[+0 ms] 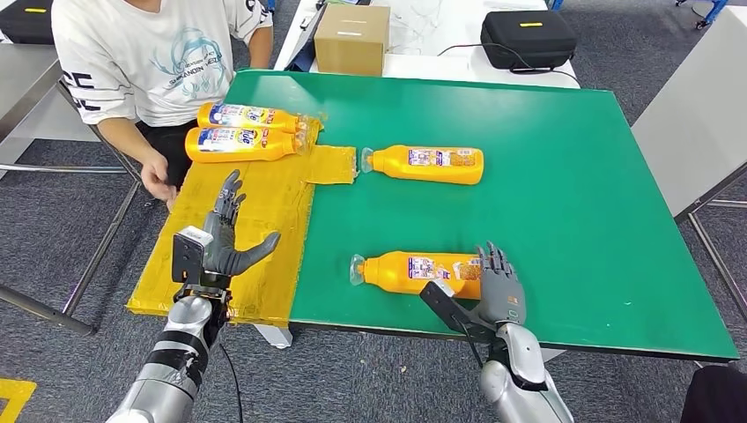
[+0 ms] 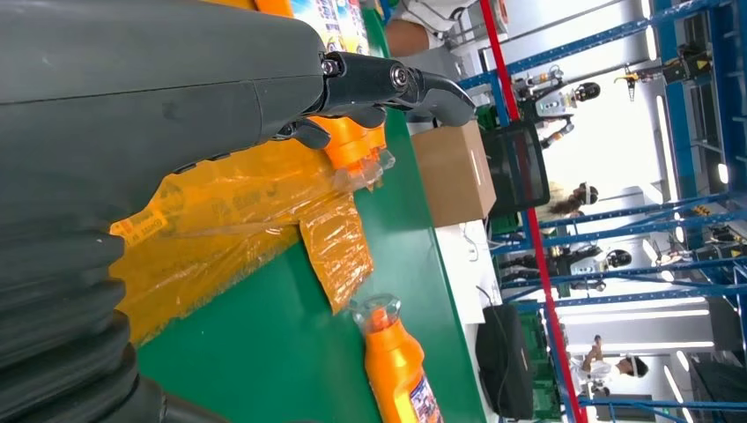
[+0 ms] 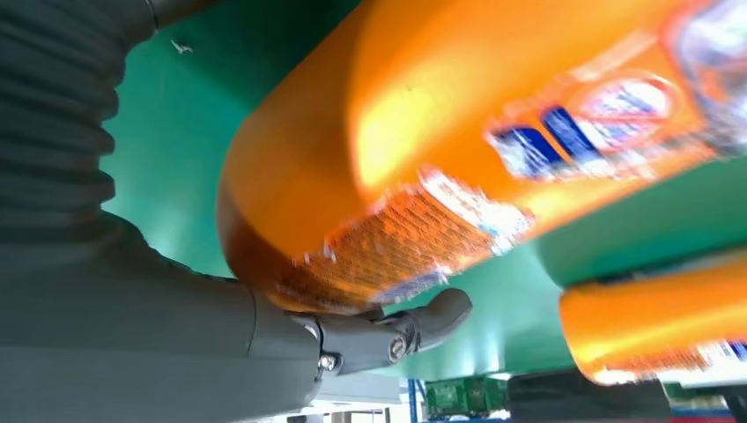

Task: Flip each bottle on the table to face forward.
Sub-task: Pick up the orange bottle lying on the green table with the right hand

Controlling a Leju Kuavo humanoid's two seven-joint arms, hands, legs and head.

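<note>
Several orange bottles lie on their sides on the green table (image 1: 564, 220). Two bottles (image 1: 251, 116) (image 1: 242, 144) lie on a yellow plastic sheet (image 1: 255, 229) at the back left. A third bottle (image 1: 427, 164) lies mid-table, also seen as the bottle (image 2: 401, 370) in the left wrist view. The nearest bottle (image 1: 414, 271) lies close to the front edge, cap pointing left. My right hand (image 1: 500, 286) stands against its base with fingers stretched up; its thumb (image 3: 396, 330) lies along the bottle (image 3: 458, 132). My left hand (image 1: 225, 233) hovers open over the sheet (image 2: 238, 220).
A person in a white shirt sits at the table's back left, one hand (image 1: 159, 181) by the sheet's edge. A cardboard box (image 1: 352, 40) and a black case (image 1: 528, 37) stand on a white table behind. A grey table (image 1: 696, 123) flanks the right side.
</note>
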